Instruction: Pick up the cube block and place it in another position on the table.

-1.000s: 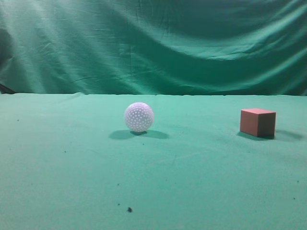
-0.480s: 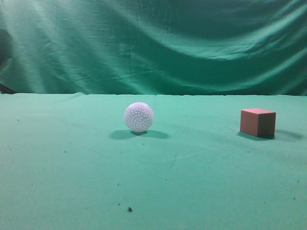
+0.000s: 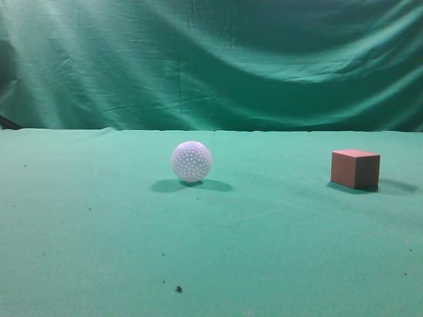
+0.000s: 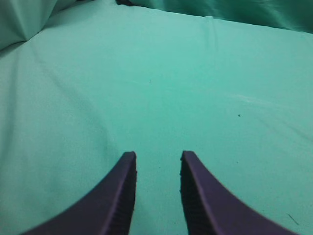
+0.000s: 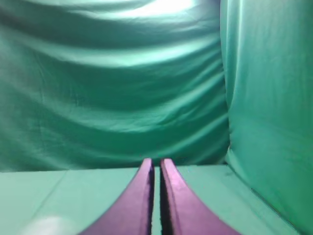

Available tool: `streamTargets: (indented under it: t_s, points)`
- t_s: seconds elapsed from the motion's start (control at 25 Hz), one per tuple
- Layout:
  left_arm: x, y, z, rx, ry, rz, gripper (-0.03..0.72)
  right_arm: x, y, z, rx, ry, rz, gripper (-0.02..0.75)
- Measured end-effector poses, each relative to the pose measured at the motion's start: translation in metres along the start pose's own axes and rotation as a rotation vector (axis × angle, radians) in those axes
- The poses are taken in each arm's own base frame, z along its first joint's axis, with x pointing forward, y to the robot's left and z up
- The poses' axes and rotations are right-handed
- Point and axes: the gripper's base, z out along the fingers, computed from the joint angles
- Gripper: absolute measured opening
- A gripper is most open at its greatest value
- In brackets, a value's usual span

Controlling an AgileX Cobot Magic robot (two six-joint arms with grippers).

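Observation:
The reddish-brown cube block sits on the green table at the right of the exterior view. No gripper shows in the exterior view. In the left wrist view my left gripper is open and empty over bare green cloth. In the right wrist view my right gripper has its fingers nearly together with nothing between them, pointing at the backdrop. The cube shows in neither wrist view.
A pale lilac ball with white dots rests on the table left of centre, well apart from the cube. A wrinkled green backdrop hangs behind the table, and also fills the right wrist view.

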Motion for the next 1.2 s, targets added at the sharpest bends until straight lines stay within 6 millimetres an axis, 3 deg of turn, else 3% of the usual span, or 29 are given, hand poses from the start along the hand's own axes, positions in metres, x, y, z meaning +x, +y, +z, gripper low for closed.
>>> streamTargets:
  t_s: [0.12, 0.36, 0.48, 0.64, 0.88, 1.04, 1.2]
  points:
    - [0.000, 0.000, 0.000, 0.000, 0.000, 0.000, 0.262, -0.007, 0.004, 0.012, 0.001, 0.152, 0.197, 0.000]
    - [0.000, 0.000, 0.000, 0.000, 0.000, 0.000, 0.262, 0.007, 0.004, 0.029, 0.025, 0.311, 0.253, 0.000]
    - [0.000, 0.000, 0.000, 0.000, 0.000, 0.000, 0.262, 0.004, 0.006, 0.031, 0.003, 0.368, 0.143, 0.000]
    - [0.000, 0.000, 0.000, 0.000, 0.000, 0.000, 0.262, -0.019, 0.016, 0.042, -0.083, 0.512, -0.060, 0.000]
    - [0.000, 0.000, 0.000, 0.000, 0.000, 0.000, 0.262, -0.033, 0.049, 0.073, -0.308, 0.816, -0.215, 0.000]
    - [0.000, 0.000, 0.000, 0.000, 0.000, 0.000, 0.262, -0.014, 0.075, 0.100, -0.394, 0.987, -0.338, 0.000]
    - [0.000, 0.000, 0.000, 0.000, 0.000, 0.000, 0.262, 0.020, 0.093, 0.131, -0.359, 1.156, -0.439, 0.000]
